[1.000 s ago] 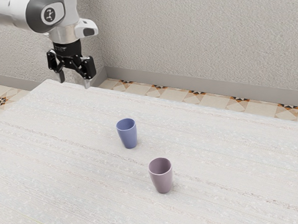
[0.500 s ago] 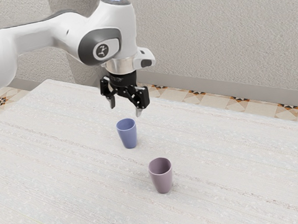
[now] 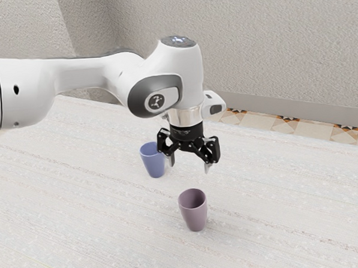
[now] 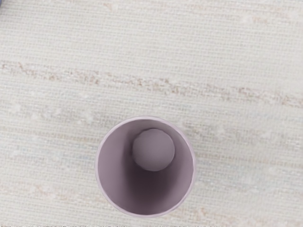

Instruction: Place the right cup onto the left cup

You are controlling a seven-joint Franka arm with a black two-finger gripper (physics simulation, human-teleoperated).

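Nearest, in the exterior view, the pale, faintly streaked tabletop spreads out, and the mauve cup stands upright on it, mouth upward, the closer of the two cups to that camera. The wrist view looks down into its mouth, past the thin pale rim to the round base inside, with the woven-looking tabletop around it. Just beyond and above this cup hangs the black gripper, pointing down, its two fingers spread well away from each other, with nothing held between them. Their tips are clear of the mauve cup and higher than its rim. Farther back, toward the exterior view's left, the blue cup also stands upright on the tabletop, mouth upward, and the gripper's black linkage hides a little of its rim on the exterior view's right. The cups are apart, each on its own spot, neither one stacked in the other. The white and grey arm comes in from the exterior view's left, level at first, then bending down to the gripper. Past the table's far edge lie patterned floor tiles, then a grey skirting board, and, farthest off, the rough pale wall
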